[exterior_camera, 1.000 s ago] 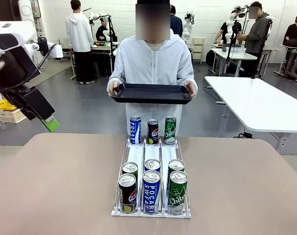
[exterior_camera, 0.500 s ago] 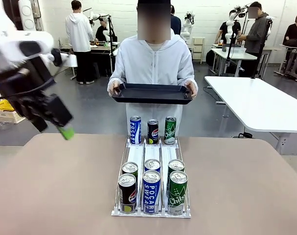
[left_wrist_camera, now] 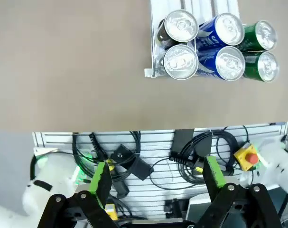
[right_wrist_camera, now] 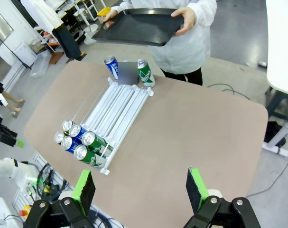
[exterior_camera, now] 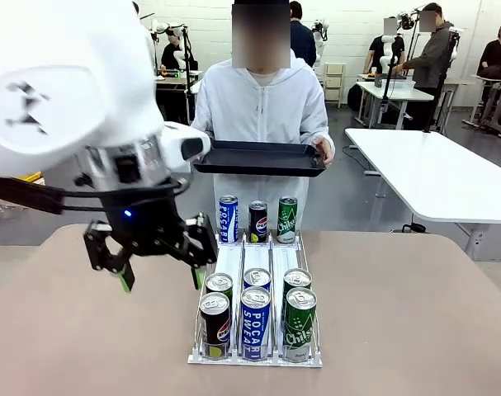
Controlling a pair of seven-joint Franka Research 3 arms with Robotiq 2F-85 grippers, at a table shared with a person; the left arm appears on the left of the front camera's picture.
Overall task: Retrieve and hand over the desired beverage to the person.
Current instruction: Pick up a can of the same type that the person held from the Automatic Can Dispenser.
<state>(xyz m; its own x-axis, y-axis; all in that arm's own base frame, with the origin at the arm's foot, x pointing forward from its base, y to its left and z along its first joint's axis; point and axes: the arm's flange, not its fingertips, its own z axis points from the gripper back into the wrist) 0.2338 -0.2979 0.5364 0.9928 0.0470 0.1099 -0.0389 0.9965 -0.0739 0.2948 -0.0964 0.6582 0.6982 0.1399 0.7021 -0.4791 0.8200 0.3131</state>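
cans (exterior_camera: pixel 255 323) sit packed in the rack (exterior_camera: pixel 257 256); wide-open left gripper (exterior_camera: pixel 162 279) should centre over one front can, sparing its neighbours; right gripper (right_wrist_camera: pixel 140 190) hangs open.

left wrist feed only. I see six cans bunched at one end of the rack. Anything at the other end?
Observer: Yes. Three more stand upright at the far end of the rack: a blue Pocari can, a dark Pepsi can and a green can.
Operator: Anyone waiting?
Observer: A person stands at the table's far side, holding a black tray level in front of them.
Operator: Right gripper?
Observer: The right gripper is open and empty, well above the table.
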